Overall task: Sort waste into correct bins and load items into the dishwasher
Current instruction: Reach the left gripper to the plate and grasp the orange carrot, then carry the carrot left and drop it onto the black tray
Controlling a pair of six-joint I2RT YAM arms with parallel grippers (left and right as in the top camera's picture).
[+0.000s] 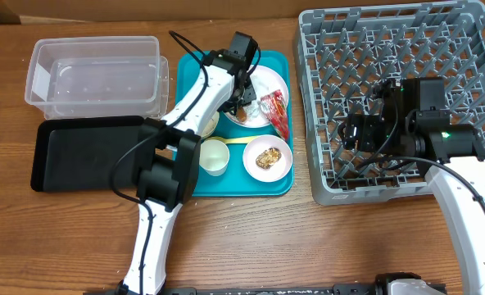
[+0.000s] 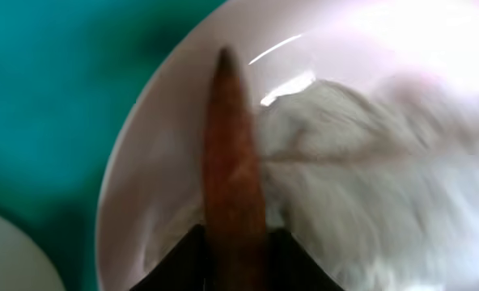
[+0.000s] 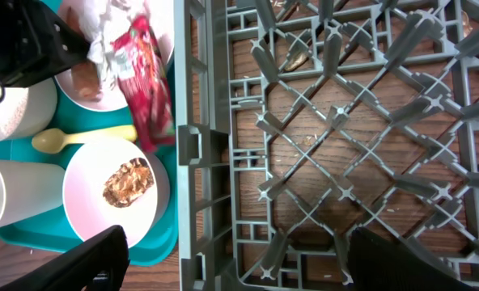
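Note:
My left gripper [image 1: 241, 92] is down on the pale-pink plate [image 1: 269, 85] on the teal tray and is shut on the orange-brown carrot stick [image 2: 231, 162], which points away over the plate [image 2: 154, 153]. Crumpled white paper [image 2: 369, 162] lies beside it. A red foil wrapper [image 1: 277, 108] lies across the plate's right edge and also shows in the right wrist view [image 3: 141, 73]. A bowl [image 1: 268, 158] holds the brown food lump [image 3: 128, 182]. The yellow spoon [image 3: 82, 137] lies on the tray. My right gripper [image 3: 235, 267] is open and empty over the grey dish rack [image 1: 398, 98].
The clear tub [image 1: 95, 74] stands at the back left, the black tray [image 1: 87, 152] in front of it. A small white cup [image 1: 214, 156] and another bowl [image 1: 210, 123] stand on the teal tray [image 1: 234, 187]. The rack holds no dishes.

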